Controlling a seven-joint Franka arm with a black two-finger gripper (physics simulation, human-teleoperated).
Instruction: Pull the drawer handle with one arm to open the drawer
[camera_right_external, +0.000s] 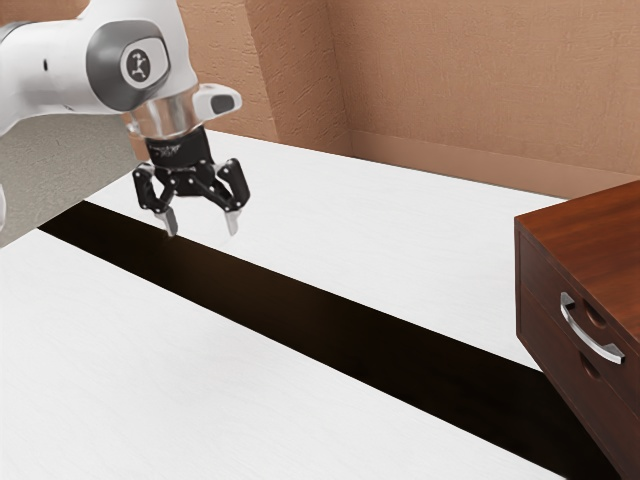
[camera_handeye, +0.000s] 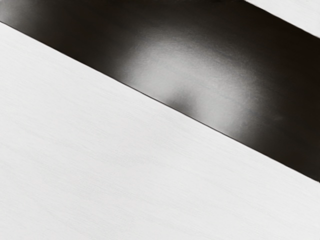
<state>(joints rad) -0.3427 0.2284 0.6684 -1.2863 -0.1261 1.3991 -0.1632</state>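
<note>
Gripper (camera_right_external: 201, 226) of a white robot arm (camera_right_external: 80, 60) hangs at the exterior view's upper left, fingers pointing down and spread wide apart, holding nothing. It hovers just above a white surface (camera_right_external: 380, 220), over the edge of a broad black stripe (camera_right_external: 330, 320) that runs diagonally across it. At the exterior view's right edge, well apart from the gripper, stands a dark reddish wooden cabinet (camera_right_external: 590, 225). Its drawer (camera_right_external: 540, 310) carries a curved silver handle (camera_right_external: 590, 335), and the drawer front looks flush with the cabinet. The wrist view looks down on white surface and glossy black stripe
</note>
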